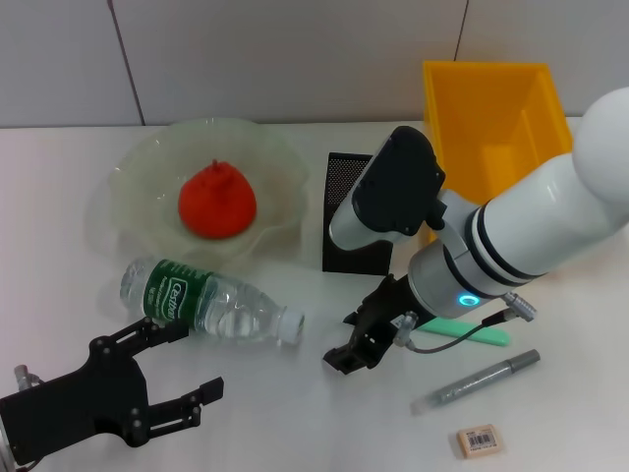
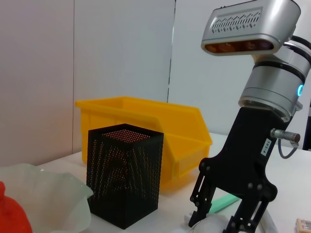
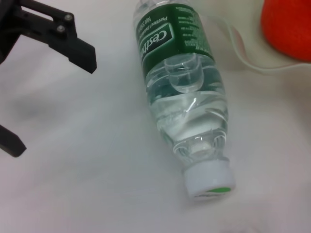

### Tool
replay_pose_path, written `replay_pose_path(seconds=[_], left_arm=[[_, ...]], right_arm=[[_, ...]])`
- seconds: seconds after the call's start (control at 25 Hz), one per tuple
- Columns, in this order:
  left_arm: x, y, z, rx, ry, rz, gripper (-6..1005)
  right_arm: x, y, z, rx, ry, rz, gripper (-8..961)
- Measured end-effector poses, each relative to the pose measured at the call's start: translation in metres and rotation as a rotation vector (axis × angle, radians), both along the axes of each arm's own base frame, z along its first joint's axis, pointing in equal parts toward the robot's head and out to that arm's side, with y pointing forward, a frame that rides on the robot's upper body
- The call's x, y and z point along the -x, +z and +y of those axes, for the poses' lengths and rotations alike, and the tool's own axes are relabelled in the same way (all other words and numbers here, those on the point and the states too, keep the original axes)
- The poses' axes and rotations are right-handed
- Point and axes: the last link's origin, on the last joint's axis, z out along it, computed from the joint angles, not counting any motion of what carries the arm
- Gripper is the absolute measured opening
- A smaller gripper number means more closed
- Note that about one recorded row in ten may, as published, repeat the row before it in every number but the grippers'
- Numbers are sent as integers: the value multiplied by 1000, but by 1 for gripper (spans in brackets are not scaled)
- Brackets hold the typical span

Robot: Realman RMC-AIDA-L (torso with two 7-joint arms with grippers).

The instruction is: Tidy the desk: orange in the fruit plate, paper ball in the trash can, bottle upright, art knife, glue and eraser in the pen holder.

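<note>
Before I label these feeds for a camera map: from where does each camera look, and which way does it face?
Head view: sits high, looks down on the table; shows the left gripper open near the lying bottle, and the right gripper beside the bottle's cap.
Left wrist view: sits low, looks across at the pen holder, trash can and right gripper.
Right wrist view: looks down on the bottle, the left gripper and orange.
Shared: the bottle appears in head and right wrist views.

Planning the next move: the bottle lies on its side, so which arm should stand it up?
Probably the left. The left gripper sits open beside the bottle body; the right gripper hovers just off its cap end.
</note>
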Motion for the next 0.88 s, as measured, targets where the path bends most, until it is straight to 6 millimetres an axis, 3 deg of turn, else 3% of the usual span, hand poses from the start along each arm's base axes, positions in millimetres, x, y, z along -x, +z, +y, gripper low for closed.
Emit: replay_pose_path(seconds=[0.08,0.2,0.28,0.32,0.6,0.64,0.68,0.72,0.88], left_arm=[[0,0,0,0,0,0,826],[0,0,0,0,0,0,825],[0,0,0,1,1,-2,824],[0,0,0,1,1,-2,824],[-1,0,0,2,-4,-3,821],[-1,0,0,1,-5,-4,821],[-1,0,0,1,-5,-4,821],[-1,0,0,2,-6,-4,820],[-5,0,0,7,-24,-16,819]], right_arm=[[1,3,0,-1,-5,7,513],[5,9,-1,5,-10,15,512],[13,27,1,0,-26,46,511],[13,27,1,0,-26,46,510],[30,101,15,-153,-54,112,509],[30,101,15,-153,-54,112,509],[32,135,22,-262,-60,116,509],[32,135,22,-262,-60,116,508],[20,176,33,-427,-89,106,513]])
